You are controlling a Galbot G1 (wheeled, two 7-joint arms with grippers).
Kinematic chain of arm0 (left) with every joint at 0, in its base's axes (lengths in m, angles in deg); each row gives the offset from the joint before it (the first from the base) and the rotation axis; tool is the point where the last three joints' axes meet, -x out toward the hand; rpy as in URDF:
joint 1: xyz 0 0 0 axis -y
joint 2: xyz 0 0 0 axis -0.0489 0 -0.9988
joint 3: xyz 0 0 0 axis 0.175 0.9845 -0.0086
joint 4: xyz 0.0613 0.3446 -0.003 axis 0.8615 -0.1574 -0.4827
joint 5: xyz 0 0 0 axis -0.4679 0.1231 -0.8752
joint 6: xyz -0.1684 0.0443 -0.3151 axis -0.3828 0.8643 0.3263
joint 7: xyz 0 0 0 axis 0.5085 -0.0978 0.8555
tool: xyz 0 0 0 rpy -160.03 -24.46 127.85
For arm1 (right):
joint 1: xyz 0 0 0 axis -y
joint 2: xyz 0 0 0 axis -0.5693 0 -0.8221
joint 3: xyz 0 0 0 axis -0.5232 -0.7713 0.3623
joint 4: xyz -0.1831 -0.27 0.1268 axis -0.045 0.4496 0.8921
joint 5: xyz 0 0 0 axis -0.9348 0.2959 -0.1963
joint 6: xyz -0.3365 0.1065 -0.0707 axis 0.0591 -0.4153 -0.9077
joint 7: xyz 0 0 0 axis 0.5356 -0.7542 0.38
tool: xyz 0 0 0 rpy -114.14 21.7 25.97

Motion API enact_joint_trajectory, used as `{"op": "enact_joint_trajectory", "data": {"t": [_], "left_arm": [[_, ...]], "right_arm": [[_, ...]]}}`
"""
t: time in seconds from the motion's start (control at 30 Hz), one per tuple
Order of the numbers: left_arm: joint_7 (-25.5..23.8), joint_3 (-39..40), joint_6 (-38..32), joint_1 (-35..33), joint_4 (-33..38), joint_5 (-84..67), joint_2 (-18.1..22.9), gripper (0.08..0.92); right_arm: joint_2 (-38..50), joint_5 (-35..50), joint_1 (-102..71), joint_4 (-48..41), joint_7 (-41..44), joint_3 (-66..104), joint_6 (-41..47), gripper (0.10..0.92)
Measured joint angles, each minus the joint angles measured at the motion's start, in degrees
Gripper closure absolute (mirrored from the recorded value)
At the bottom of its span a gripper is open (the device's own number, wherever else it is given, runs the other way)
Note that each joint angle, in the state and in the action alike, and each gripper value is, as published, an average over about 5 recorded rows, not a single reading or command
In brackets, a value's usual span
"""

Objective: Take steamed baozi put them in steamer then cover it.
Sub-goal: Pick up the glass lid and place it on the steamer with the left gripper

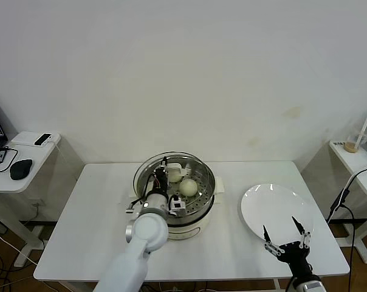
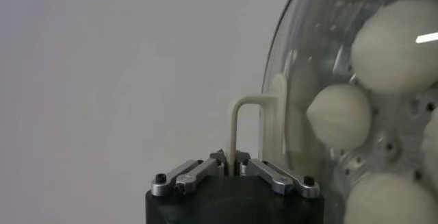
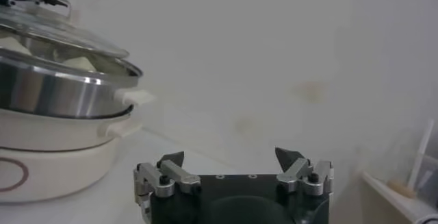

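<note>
- Baozi (image 1: 188, 187): inside the steamer (image 1: 202, 204) at centre frame of the head view, on the perforated tray. One bun reads clearly there; the left wrist view shows several pale buns through the glass at its right side, though some are cut off at the frame edge, so no firm count.
- Lid (image 1: 198, 165): sits over the steamer, tilted in the right wrist view (upper left), one edge raised above the steel rim; not yet seated flat, by my reading.
- Left tool (image 2: 229, 165): clenched on the lid's cream bar handle (image 2: 248, 119), at centre of the head view. Holding the handle keeps the lid steady for lowering.
- Right tool (image 1: 285, 235): released, jaws wide, holding nothing, low at lower right of the head view, just below the white plate (image 1: 274, 210). Looks parked clear of the work.
- Plate lies bare on the desk (image 1: 86, 231), right of centre.
- Hard to make out: the left arm covers the steamer's near-left side; whether the lid's far edge touches the rim I cannot tell.
</note>
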Motion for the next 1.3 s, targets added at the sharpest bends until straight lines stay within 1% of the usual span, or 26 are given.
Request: {"op": "enact_joint_trajectory", "data": {"t": [0.27, 0.67, 1.03, 1.13, 1.3], "left_arm": [[-0.5, 0.4, -0.1, -0.9, 0.1, 2.3, 1.6, 0.852], [-0.7, 0.2, -0.6, -2.3, -0.1, 4.2, 2.2, 0.852], [0.2, -0.4, -1.1, -2.3, -0.8, 4.7, 2.7, 0.849], [0.4, -0.4, -1.2, -2.7, -0.4, 4.6, 2.6, 0.807], [0.8, -0.1, -1.6, -3.6, 0.9, 4.9, 2.1, 0.666]], "right_arm": [[0.0, -0.4, 0.2, -0.5, 0.0, -0.6, -0.1, 0.203], [-0.1, -0.8, 0.3, -0.8, 0.1, -1.2, -0.2, 0.203], [-0.1, -1.2, 0.1, -0.8, 0.2, -1.5, -0.4, 0.203], [-0.1, -1.2, 0.1, -0.8, 0.2, -1.6, -0.4, 0.203], [-0.1, -1.4, 0.1, -0.9, 0.2, -1.7, -0.5, 0.203]]}}
